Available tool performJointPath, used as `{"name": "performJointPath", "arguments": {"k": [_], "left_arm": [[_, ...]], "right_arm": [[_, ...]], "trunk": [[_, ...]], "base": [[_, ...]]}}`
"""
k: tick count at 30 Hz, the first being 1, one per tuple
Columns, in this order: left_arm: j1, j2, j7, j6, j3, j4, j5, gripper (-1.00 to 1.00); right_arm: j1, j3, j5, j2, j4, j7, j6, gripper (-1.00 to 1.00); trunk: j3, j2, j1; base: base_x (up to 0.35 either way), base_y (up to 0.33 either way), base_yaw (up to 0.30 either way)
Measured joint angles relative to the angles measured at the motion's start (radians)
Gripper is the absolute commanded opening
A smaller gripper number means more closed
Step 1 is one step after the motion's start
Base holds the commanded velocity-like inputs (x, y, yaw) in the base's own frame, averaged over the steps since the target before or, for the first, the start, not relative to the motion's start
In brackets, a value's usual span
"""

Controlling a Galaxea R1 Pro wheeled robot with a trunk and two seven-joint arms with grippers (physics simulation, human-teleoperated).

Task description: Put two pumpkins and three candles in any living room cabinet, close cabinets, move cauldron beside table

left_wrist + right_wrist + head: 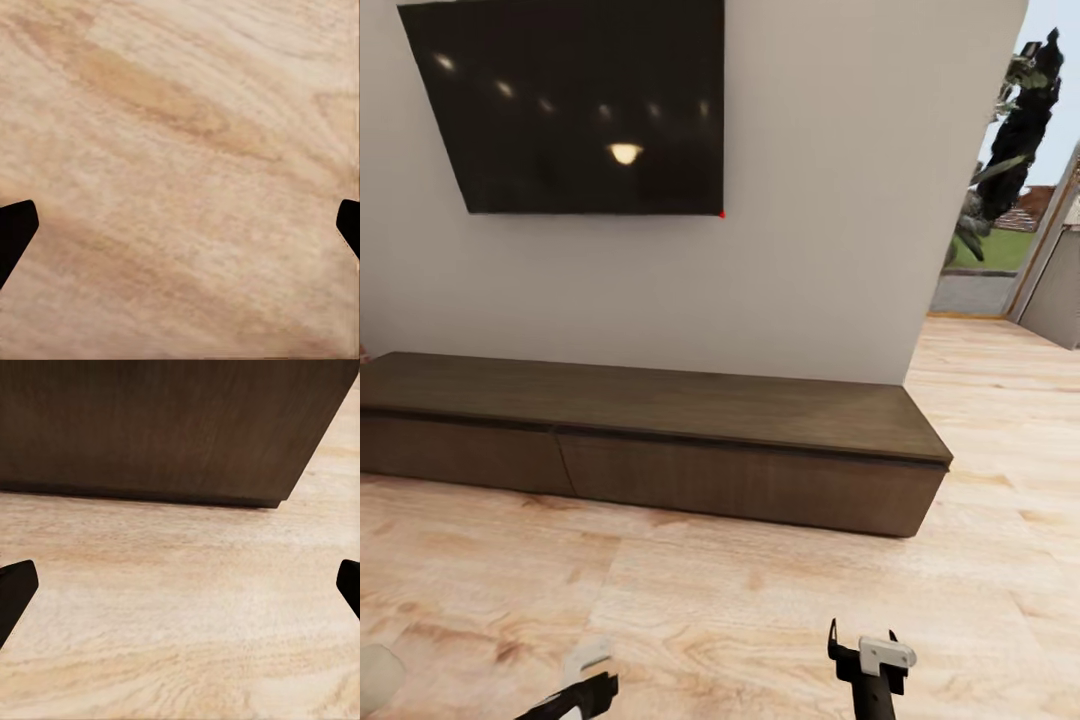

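Head view: the long low dark brown wooden cabinet (660, 440) spans the frame's middle against the white wall, drawer fronts shut, below a black wall screen (575, 100). Both arms hang low at the bottom edge over the pale wood floor (740, 610): left gripper (180, 225) and right gripper (180, 585), jaws spread wide, empty.

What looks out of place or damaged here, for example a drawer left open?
Nothing stands out. The cabinet sits straight against the wall, its drawer fronts flush and shut, its top bare. The wood floor shows no spill. Both tools, left and right, hang open above the floor.
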Motion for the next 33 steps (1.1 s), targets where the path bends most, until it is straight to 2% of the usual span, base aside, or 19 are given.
{"name": "performJointPath", "arguments": {"k": [5,13,15,17,18,19,22,24,26,27,29,33], "left_arm": [[0.000,0.003,-0.015,0.005,0.002,0.011,0.001,1.00],[0.005,0.001,-0.016,-0.088,0.002,0.077,0.005,1.00],[0.010,0.001,-0.014,-0.093,0.003,0.101,0.016,1.00],[0.023,0.001,-0.015,-0.097,0.004,0.117,0.041,1.00],[0.041,0.002,-0.016,-0.110,0.005,0.125,0.074,1.00],[0.057,0.001,-0.016,-0.131,0.004,0.128,0.091,1.00],[0.100,0.000,-0.017,-0.222,0.003,0.131,0.112,1.00],[0.154,-0.021,-0.017,-0.308,0.003,0.134,0.115,1.00],[0.185,-0.033,-0.018,-0.374,0.001,0.135,0.113,1.00],[0.210,-0.043,-0.019,-0.457,0.000,0.135,0.104,1.00],[0.228,-0.052,-0.021,-0.545,-0.003,0.134,0.079,1.00],[0.284,-0.081,-0.022,-0.745,-0.003,0.132,0.005,1.00]], "right_arm": [[0.000,0.000,0.000,0.003,0.001,0.000,0.000,1.00],[0.000,0.000,0.000,0.002,0.002,0.000,0.005,1.00],[0.000,-0.002,0.000,0.001,0.004,0.001,0.022,1.00],[0.000,-0.002,0.000,0.000,0.015,0.001,0.034,1.00],[0.002,-0.003,0.000,-0.002,0.021,0.003,0.039,1.00],[0.003,-0.002,0.000,-0.004,0.023,0.003,0.040,1.00],[0.013,-0.002,0.001,-0.014,0.026,0.004,0.038,1.00],[0.028,0.000,0.001,-0.017,0.027,0.004,0.021,1.00],[0.039,0.002,0.001,-0.016,0.027,0.004,0.005,1.00],[0.045,0.004,0.002,-0.014,0.028,0.003,-0.021,1.00],[0.050,0.004,0.003,-0.013,0.028,0.000,-0.060,1.00],[0.063,0.005,0.004,-0.009,0.028,-0.003,-0.106,1.00]], "trunk": [[0.019,0.001,-0.002],[0.050,0.003,-0.006],[0.058,0.004,-0.007],[0.066,0.004,-0.008],[0.070,0.004,-0.008],[0.073,0.004,-0.009],[0.085,0.005,-0.010],[0.093,0.006,-0.011],[0.101,0.006,-0.012],[0.104,0.006,-0.012],[0.112,0.007,-0.013],[0.128,0.008,-0.015]], "base": [[0.000,0.000,0.191],[0.000,0.000,0.274],[0.000,0.000,0.281],[0.000,0.000,0.282],[0.000,0.000,0.282],[0.000,0.000,0.282],[0.000,0.000,0.282],[0.000,0.000,0.282],[0.000,0.000,0.282],[0.000,0.000,0.282],[0.000,0.000,0.282],[0.000,0.000,0.282]]}}
